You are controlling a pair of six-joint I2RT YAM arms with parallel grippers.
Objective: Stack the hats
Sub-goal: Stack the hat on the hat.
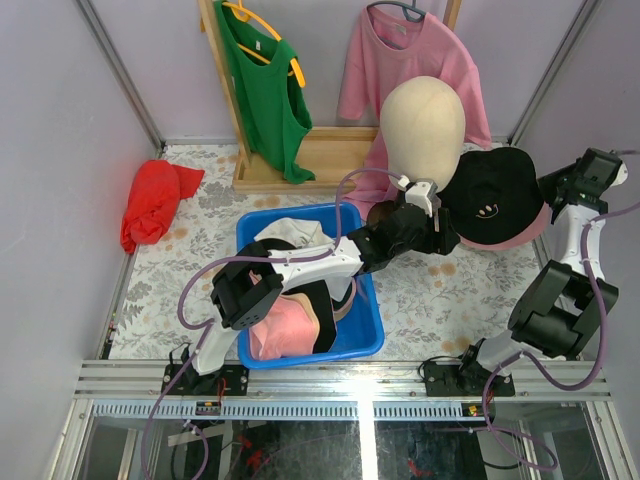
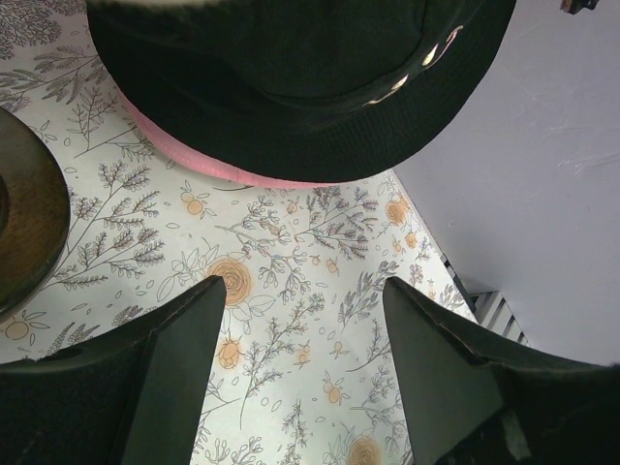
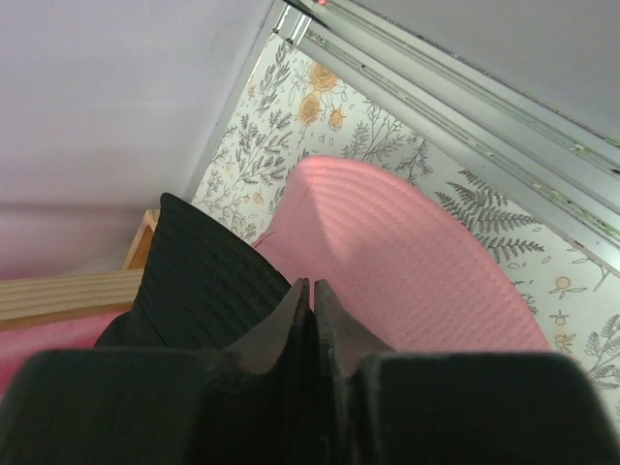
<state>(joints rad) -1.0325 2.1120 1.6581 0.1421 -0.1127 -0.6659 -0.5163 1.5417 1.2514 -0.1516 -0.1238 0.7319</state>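
Note:
A black bucket hat (image 1: 490, 195) lies on top of a pink hat (image 1: 520, 238) at the right of the table; the left wrist view shows the black hat (image 2: 291, 87) with the pink brim (image 2: 194, 160) under it. My right gripper (image 1: 553, 190) is at their right edge. Its fingertips (image 3: 312, 283) are pressed together where the black hat (image 3: 194, 281) meets the pink hat (image 3: 407, 252); no fabric shows between them. My left gripper (image 1: 445, 240) hovers open (image 2: 302, 283) over bare floral cloth just in front of the hats. More hats, pink (image 1: 285, 330) and white (image 1: 300, 235), lie in a blue bin (image 1: 370, 340).
A cream mannequin head (image 1: 425, 130) stands behind the left gripper, its dark round base (image 2: 24, 223) at the left of the left wrist view. A red cloth bundle (image 1: 155, 200) lies at far left. A wooden rack (image 1: 320, 150) holds a green top and a pink shirt. Walls close in on both sides.

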